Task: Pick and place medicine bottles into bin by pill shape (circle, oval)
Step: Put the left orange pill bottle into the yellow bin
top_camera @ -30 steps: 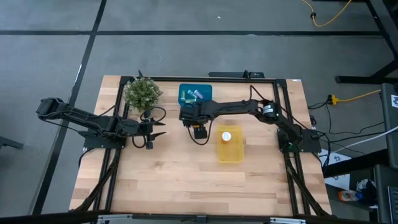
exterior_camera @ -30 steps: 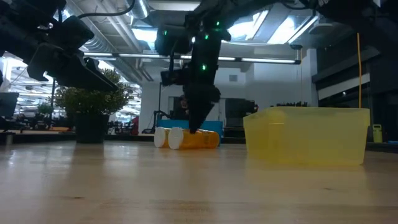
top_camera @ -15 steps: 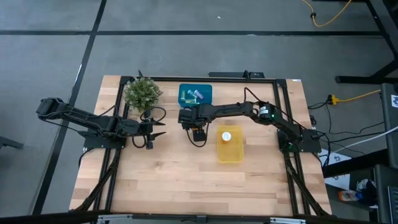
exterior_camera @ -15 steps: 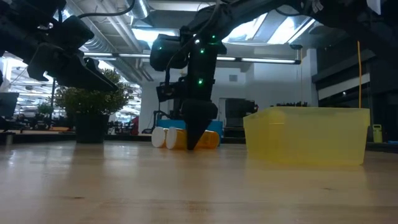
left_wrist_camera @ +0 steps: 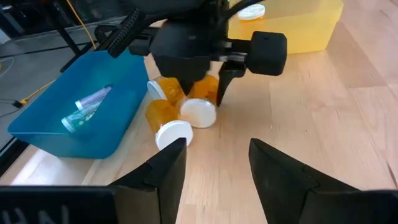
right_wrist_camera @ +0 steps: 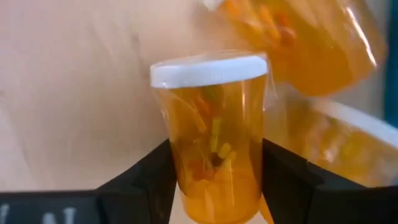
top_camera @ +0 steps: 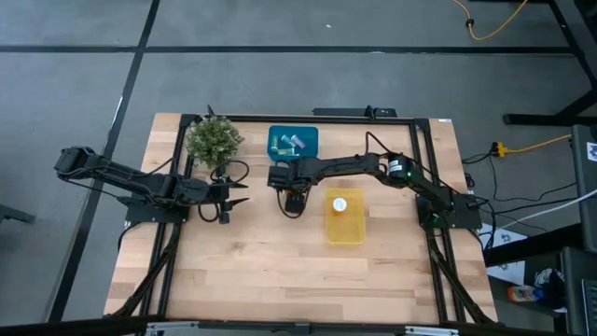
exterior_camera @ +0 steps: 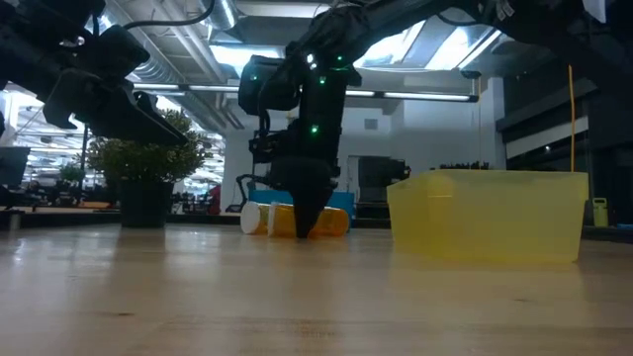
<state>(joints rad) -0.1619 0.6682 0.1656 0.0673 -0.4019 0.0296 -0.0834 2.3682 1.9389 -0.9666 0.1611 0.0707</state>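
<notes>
Three orange bottles with white caps lie on their sides on the table in front of the blue bin (top_camera: 293, 142), as the left wrist view shows (left_wrist_camera: 163, 115). My right gripper (top_camera: 291, 196) is down at the table over them, open. Its fingers stand on either side of one orange bottle (right_wrist_camera: 211, 143), close against its body. The other two lie beside it (right_wrist_camera: 305, 37) (right_wrist_camera: 339, 143). Pale teal bottles (left_wrist_camera: 87, 107) lie in the blue bin. One white-capped bottle (top_camera: 340, 203) stands in the yellow bin (top_camera: 345, 229). My left gripper (top_camera: 239, 193) waits open, left of the group. My right gripper comes from above, pointing down, with a finger (right_wrist_camera: 146, 180) at each side of the orange bottle's body (right_wrist_camera: 186, 155), below its cap. The fingers lie across the bottle, which rests on the table. I cannot tell whether they touch it.
A potted plant (top_camera: 214, 140) stands at the far left of the table, near my left gripper. The blue bin is just beyond the orange bottles, the yellow bin (exterior_camera: 485, 213) to their right. Bare wood lies toward the near edge (top_camera: 280, 271).
My right gripper has gone down among the orange bottles, until its fingertips are at the tabletop around one bottle.
</notes>
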